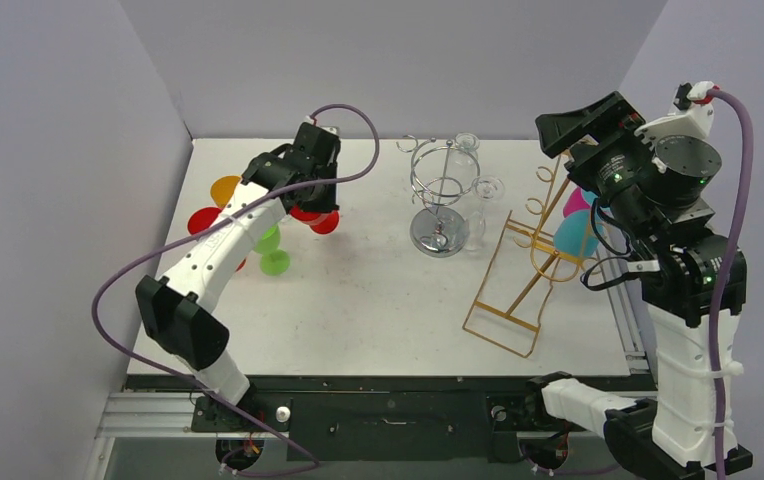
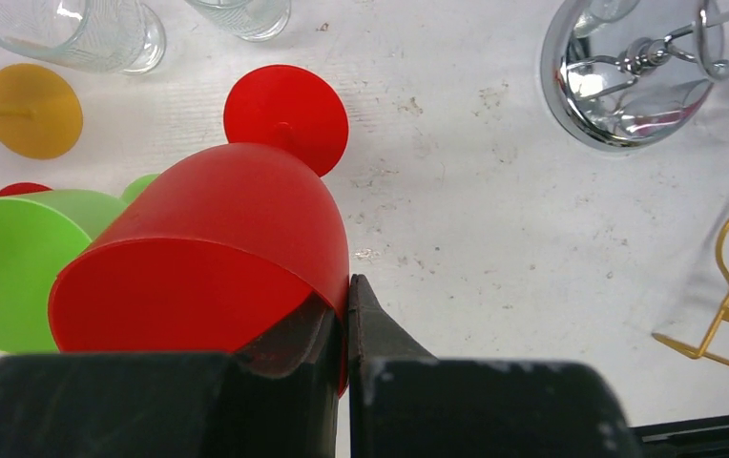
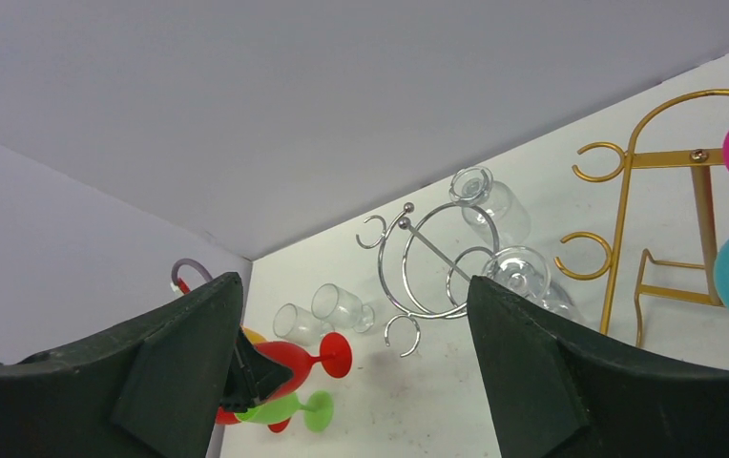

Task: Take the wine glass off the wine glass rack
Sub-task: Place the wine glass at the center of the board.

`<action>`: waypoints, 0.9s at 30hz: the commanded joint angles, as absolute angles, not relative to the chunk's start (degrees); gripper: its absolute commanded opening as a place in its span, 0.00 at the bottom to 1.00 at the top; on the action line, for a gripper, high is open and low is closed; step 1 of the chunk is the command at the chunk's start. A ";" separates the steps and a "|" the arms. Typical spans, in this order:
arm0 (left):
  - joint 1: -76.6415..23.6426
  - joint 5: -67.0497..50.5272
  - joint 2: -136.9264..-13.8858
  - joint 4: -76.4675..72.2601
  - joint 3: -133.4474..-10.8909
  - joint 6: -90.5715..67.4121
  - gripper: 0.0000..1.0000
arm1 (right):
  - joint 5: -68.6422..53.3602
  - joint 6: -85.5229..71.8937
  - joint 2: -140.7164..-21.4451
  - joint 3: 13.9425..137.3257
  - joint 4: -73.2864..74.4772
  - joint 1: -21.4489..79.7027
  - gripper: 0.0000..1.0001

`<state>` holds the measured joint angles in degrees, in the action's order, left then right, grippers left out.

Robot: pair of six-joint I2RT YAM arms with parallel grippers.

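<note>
Red wine glass (image 2: pixel 198 248) is pinched by its rim in my closed left end effector (image 2: pixel 346 305), low over the far-left tabletop (image 1: pixel 378 300) beside a green glass (image 2: pixel 8 267). I judge that one is off. The left arm reaches far, elbow bent. At right, a magenta glass (image 1: pixel 578 203) and a teal glass (image 1: pixel 573 235) hang on the gold rack (image 1: pixel 518 280), not yet taken. My right end effector (image 3: pixel 353 286) hovers raised beside them, open and empty.

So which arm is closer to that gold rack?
Right. The right gripper hangs open close beside the gold rack; the left gripper is across the table, shut on a red wine glass.
</note>
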<state>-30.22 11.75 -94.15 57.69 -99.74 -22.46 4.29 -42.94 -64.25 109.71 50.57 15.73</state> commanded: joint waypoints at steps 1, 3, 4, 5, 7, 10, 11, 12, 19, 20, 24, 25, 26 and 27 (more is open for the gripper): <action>-30.32 14.32 -97.93 59.55 -105.02 -19.73 0.00 | 6.79 -40.86 -62.85 109.83 51.24 15.17 0.82; -30.18 14.28 -100.02 60.17 -106.18 -19.51 0.00 | 7.17 -40.60 -62.73 109.78 51.72 15.06 0.83; -30.11 13.99 -100.68 60.27 -106.77 -19.38 0.00 | 7.22 -40.34 -62.68 109.78 51.92 15.00 0.83; -30.08 13.80 -101.79 60.49 -107.00 -19.36 0.00 | 7.30 -40.25 -62.67 109.84 52.16 14.91 0.83; -30.02 13.46 -103.20 60.69 -107.42 -19.26 0.00 | 7.71 -39.83 -62.69 109.94 52.78 14.67 0.83; -29.51 12.88 -104.92 60.56 -107.13 -19.25 0.00 | 8.61 -39.33 -62.41 109.69 53.35 14.17 0.83; -29.24 12.68 -105.15 60.47 -106.96 -19.20 0.00 | 8.68 -39.19 -62.32 109.60 53.50 14.03 0.83; -29.08 12.29 -105.61 60.40 -106.54 -19.13 0.00 | 8.78 -39.06 -62.32 109.47 53.56 13.75 0.83; -27.64 11.08 -106.57 59.33 -103.45 -18.51 0.00 | 8.31 -38.78 -62.27 108.67 53.99 12.54 0.84; -27.53 10.99 -106.71 59.19 -103.03 -18.40 0.00 | 8.29 -38.77 -62.25 108.40 53.93 12.47 0.84; -26.98 10.58 -107.13 58.95 -101.95 -18.05 0.00 | 7.99 -38.75 -62.45 107.84 53.84 12.12 0.84; -26.87 10.56 -107.22 58.92 -101.56 -18.03 0.00 | 7.97 -38.71 -62.42 107.71 53.77 12.00 0.84; -26.80 10.51 -107.38 58.85 -101.40 -18.02 0.00 | 7.94 -38.70 -62.36 107.46 53.65 11.93 0.84; -26.69 10.40 -107.43 58.78 -101.07 -17.95 0.00 | 7.81 -38.78 -62.41 107.28 53.54 11.82 0.84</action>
<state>-27.29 11.20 -106.94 60.18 -101.54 -18.94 7.49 -39.62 -62.98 107.85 54.48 12.51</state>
